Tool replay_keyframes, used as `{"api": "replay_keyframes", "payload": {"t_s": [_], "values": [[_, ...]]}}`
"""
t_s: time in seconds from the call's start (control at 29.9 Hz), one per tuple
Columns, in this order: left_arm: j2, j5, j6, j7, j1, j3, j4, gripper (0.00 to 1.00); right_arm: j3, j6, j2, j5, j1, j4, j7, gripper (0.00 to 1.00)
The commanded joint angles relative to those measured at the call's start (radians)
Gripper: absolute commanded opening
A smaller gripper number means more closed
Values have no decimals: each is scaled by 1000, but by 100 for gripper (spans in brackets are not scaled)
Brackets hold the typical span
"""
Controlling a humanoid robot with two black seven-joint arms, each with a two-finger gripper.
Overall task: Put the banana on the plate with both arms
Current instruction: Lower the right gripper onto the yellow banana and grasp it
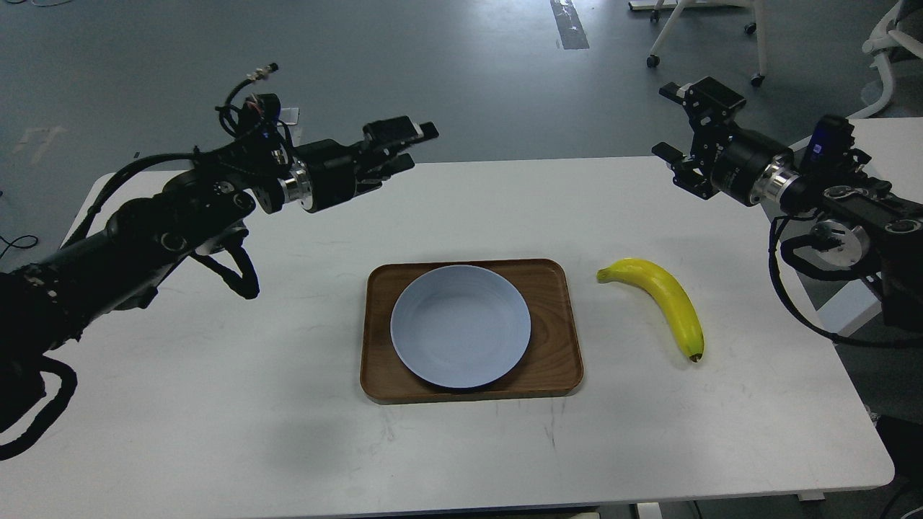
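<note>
While both black jointed arms hang above the far corners of the white rounded-corner tabletop, nothing is held in either of them. A round, shallow, pale blue-grey matte plate sits inside the brown rectangular wooden tray with rounded corners, which lies near the middle of the tabletop; the plate fills most of the tray's width and has nothing on it.

The tabletop shows faint scuffs and stands on a grey floor. White chair bases on castors stand at the far right of the room, and a grey strip is stuck to the floor at the top of the view.

The single curved bright yellow banana lies flat on the tabletop to the right of the tray, apart from it. Its long axis runs diagonally: the greenish stem tip points left and away, toward the tray's far right corner, and the small dark end points toward the near right.

The left pincer reaches over the far left edge with its fingers a narrow gap apart. The right pincer is over the far right edge, its fingers spread wide. Both are well apart from the banana.
</note>
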Motion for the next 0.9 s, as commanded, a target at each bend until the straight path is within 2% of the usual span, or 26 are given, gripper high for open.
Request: {"api": "replay_keyframes", "payload": {"t_s": [0.0, 0.07, 0.1, 0.23, 0.37, 0.43, 0.64, 0.87], "values": [[98, -225, -81, 0, 6, -64, -21, 98, -63, 0, -37, -152, 83, 74, 0, 100], [162, -265, -81, 0, 36, -134, -41, 98, -107, 0, -53, -308, 139, 125, 0, 100], [163, -265, -81, 0, 37, -135, -41, 98, -107, 0, -53, -309, 140, 125, 0, 100], [201, -265, -81, 0, 109, -227, -60, 98, -213, 0, -56, -586, 205, 155, 0, 100], [221, -265, -81, 0, 126, -235, -78, 98, -319, 0, -39, -767, 238, 157, 0, 100], [223, -265, -81, 0, 129, -235, -83, 98, -418, 0, 7, -859, 249, 143, 0, 100], [223, -265, -81, 0, 142, -236, -83, 98, -575, 0, 41, -899, 241, 94, 0, 100], [220, -265, -81, 0, 147, -236, -83, 98, -624, 0, 84, -918, 233, 39, 0, 100]]}}
